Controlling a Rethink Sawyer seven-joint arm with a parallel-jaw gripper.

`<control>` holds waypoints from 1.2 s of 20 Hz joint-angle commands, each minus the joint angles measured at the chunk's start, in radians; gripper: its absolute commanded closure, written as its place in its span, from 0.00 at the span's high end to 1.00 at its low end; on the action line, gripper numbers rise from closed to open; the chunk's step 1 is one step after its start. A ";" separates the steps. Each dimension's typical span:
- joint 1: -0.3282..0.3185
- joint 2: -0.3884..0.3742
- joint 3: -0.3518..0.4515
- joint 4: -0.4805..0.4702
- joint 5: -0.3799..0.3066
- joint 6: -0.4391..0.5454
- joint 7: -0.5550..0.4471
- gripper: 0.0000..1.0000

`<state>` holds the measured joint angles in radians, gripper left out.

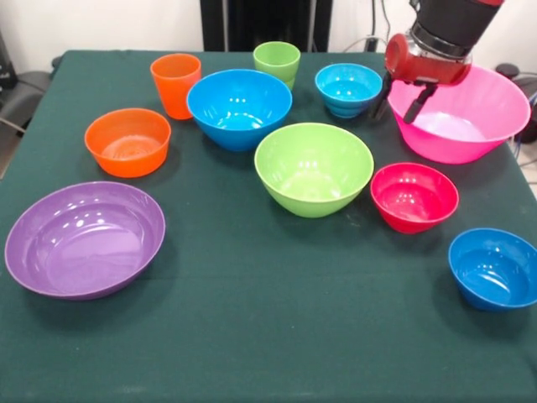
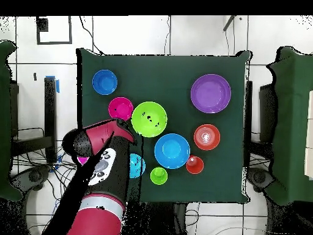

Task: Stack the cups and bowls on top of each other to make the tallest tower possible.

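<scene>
Ten glossy vessels stand apart on the dark green worktop [image 1: 252, 336], none stacked on another. In the front view the orange cup [image 1: 175, 84] and the light green cup [image 1: 277, 61] stand upright along the far edge, with the large blue bowl [image 1: 239, 107] between and a little nearer than them. To the right of the green cup sits a small blue bowl [image 1: 348, 88], and just beside that the huge pink bowl [image 1: 470, 117] at the right edge. The lime green bowl [image 1: 314, 168] holds the middle, close in front of the large blue one; the small red bowl [image 1: 414, 196] lies to its right and the second small blue bowl [image 1: 493, 268] farther right and nearer the front. On the left, the medium orange bowl [image 1: 127, 141] sits behind the wide purple bowl [image 1: 84, 238]. The red and black arm comes down over the pink bowl's left rim, and its pincer [image 1: 401, 102] hangs there with two dark fingers [image 1: 418, 104] pointing down, wide apart and holding nothing. From overhead the arm hides most of the pink bowl.
</scene>
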<state>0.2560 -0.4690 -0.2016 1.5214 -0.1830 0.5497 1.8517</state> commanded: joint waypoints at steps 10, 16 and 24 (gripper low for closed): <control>-0.011 0.017 0.096 -0.039 0.035 -0.007 0.112 1.00; -0.025 -0.056 0.110 -0.014 0.060 0.076 0.075 1.00; -0.020 -0.089 0.108 0.004 0.076 0.110 0.079 1.00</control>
<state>0.2515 -0.5335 -0.1933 1.5181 -0.1411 0.5633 1.8517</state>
